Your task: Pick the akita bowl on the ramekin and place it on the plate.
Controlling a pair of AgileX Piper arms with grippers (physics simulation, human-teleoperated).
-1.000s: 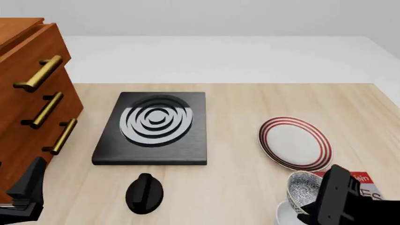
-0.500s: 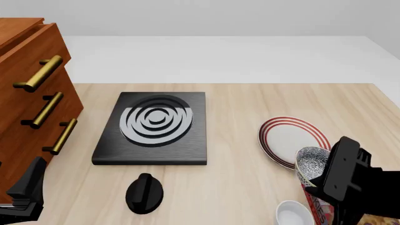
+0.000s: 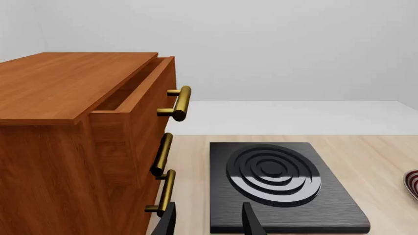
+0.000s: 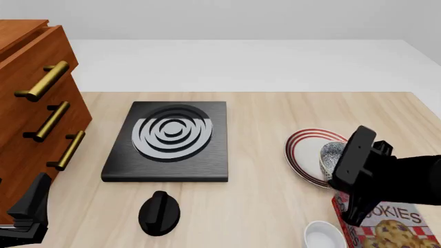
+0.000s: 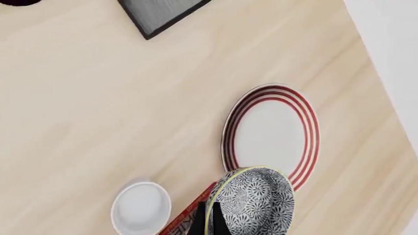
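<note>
Akita bowl (image 5: 255,203) gripped in right claw (image 5: 210,220)

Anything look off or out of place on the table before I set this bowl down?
Only one thing stands out: the cabinet's top drawer is pulled slightly open, as the left wrist view shows. Otherwise the ramekin sits upright and empty, the plate lies flat, nothing is spilled, and the bowl is held over the plate's near edge.

The stove plate (image 4: 169,140) sits in the middle of the table (image 4: 262,119). The drawers (image 4: 31,103) stand to its left and the plate (image 4: 306,152) lies to its right. A knob (image 4: 159,213) lies in front of the stove plate. The ramekin (image 4: 324,235) sits in front of the plate, with the cookie box (image 4: 393,227) just to its right. The bowl (image 4: 332,155) is held over the plate's near edge.
</note>
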